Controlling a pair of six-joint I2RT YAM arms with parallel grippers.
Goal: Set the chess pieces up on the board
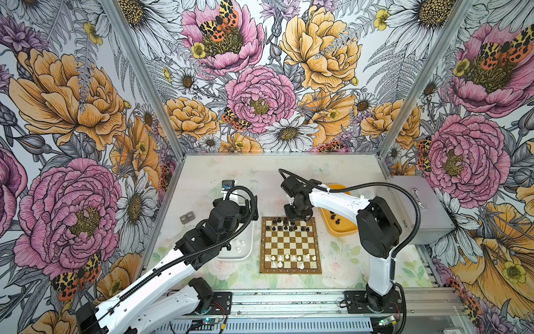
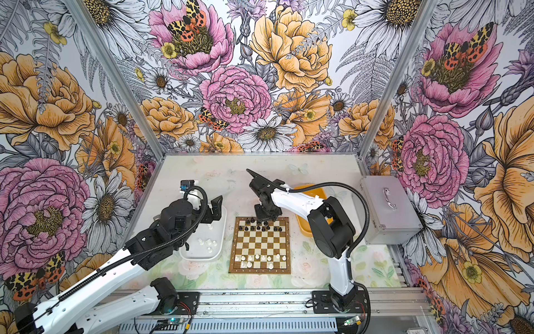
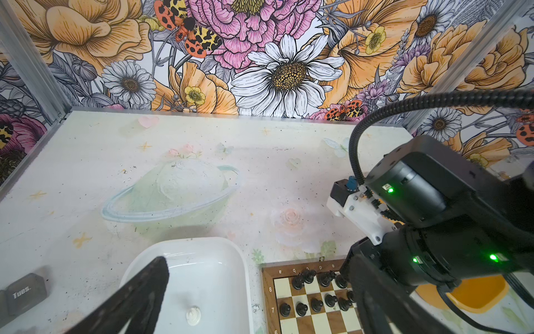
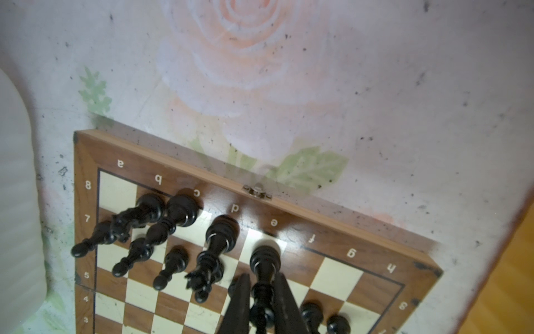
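The board lies mid-table in both top views. Black chess pieces fill part of its two far rows, and white ones stand in the two near rows. My right gripper points down at the far edge. In the right wrist view it is shut on a tall black piece whose base rests on the cream square by the letter e. My left gripper hangs open and holds nothing above the white tray. One white piece lies in the tray between the fingers.
Several loose white pieces lie in the white tray. A yellow tray right of the board holds a few black pieces. A metal case stands at the far right. Grey key caps lie at the left.
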